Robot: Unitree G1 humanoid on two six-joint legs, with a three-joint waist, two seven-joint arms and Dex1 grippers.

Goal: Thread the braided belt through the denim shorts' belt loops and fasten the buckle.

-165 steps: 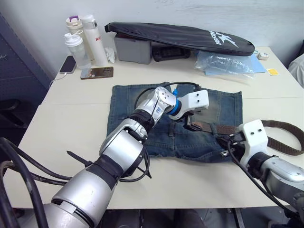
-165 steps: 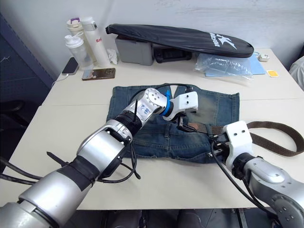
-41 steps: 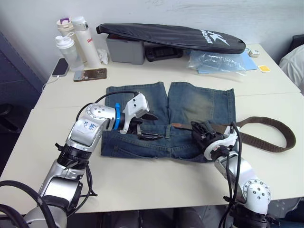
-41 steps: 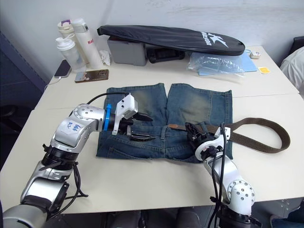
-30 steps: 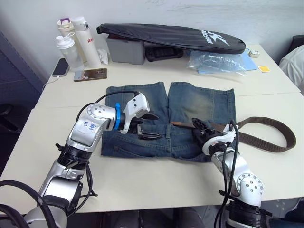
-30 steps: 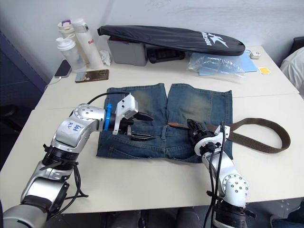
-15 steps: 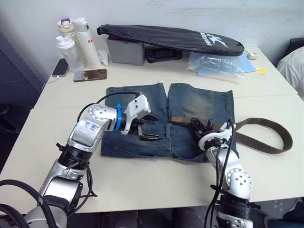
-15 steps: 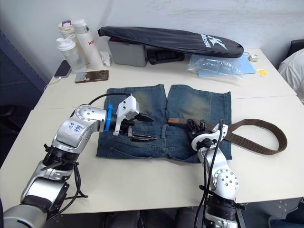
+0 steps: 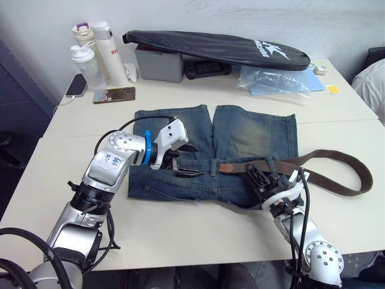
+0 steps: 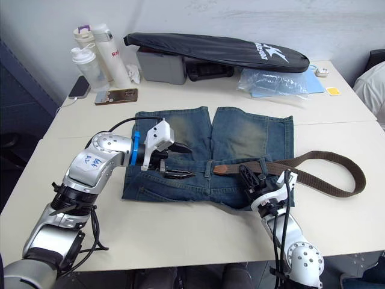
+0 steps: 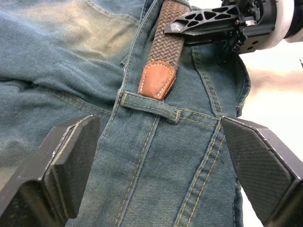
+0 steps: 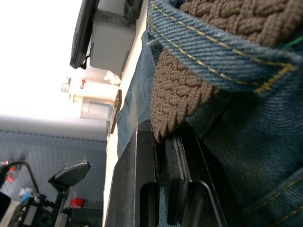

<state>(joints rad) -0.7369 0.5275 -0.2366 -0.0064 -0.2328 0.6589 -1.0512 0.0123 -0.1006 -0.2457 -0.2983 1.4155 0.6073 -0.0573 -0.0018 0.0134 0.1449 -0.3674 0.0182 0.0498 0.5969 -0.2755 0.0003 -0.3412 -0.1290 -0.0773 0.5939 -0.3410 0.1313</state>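
1. Nearest, the right pincer [image 9: 257, 175] was clamped on the dark brown braided belt [image 9: 289, 164], the weave pinched between its black fingers [image 12: 142, 189] at the waistband, probably so it could feed the strap along under the loops.
2. Just beyond it, the belt's tan leather tip [image 11: 156, 81] lay on the waistband of the faded blue denim shorts [image 9: 252, 129], pointing at a narrow denim belt loop [image 11: 149, 106] that it had not yet entered; the next push would seem to need the tip kept low and in line with that loop.
3. The left pincer [image 9: 183, 160] hovered over the same waistband with its fingers spread wide and nothing between them, likely waiting to catch the tip once it came through.
4. Off to the robot's right, the rest of the belt curled in a loose loop on the pale desk [image 9: 198, 229]; I could not make out the buckle.
5. Farther back stood a clear plastic bag [image 9: 280, 81], a long black racket cover [image 9: 222, 45], a grey box [image 9: 157, 62], bottles [image 9: 99, 51] and a phone [image 9: 113, 94], all well apart from the work.
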